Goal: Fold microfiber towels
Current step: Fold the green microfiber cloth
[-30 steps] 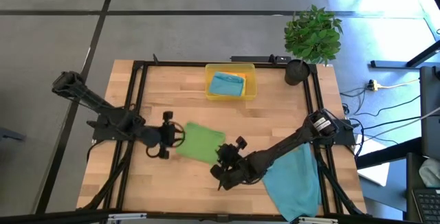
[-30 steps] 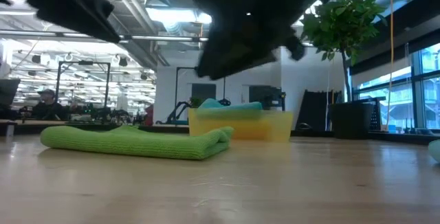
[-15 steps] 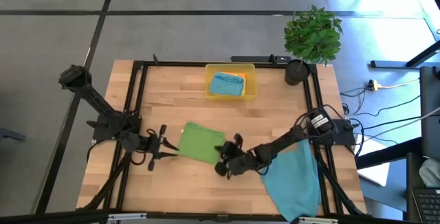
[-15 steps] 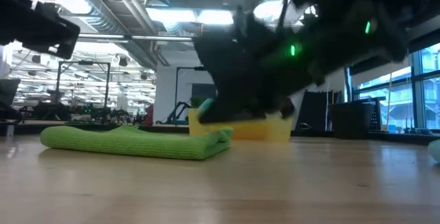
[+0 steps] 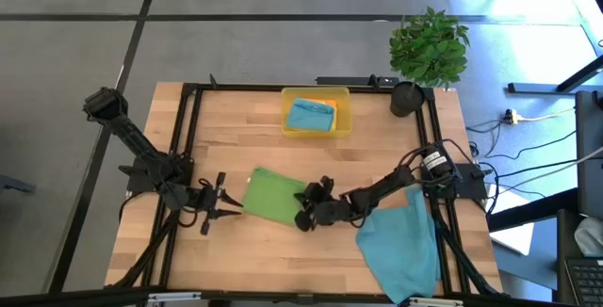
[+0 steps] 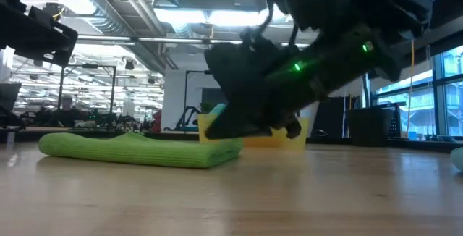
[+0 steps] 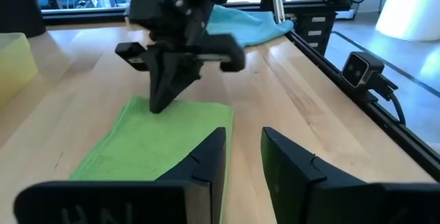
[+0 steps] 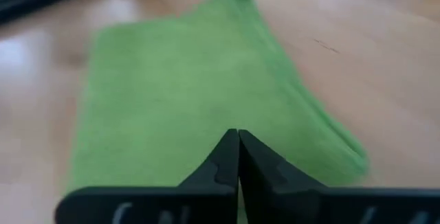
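folded green towel [image 5: 274, 197], right gripper [image 5: 303, 215] jaws closed at its edge

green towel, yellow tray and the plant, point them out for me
green towel [image 5: 273, 196], high view, middle of its folded top face
yellow tray [image 5: 343, 109], high view, bare right-hand rim
plant [image 5: 429, 48], high view, middle of the leaves

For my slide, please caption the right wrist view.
Shut right gripper poised over the folded green microfiber towel.
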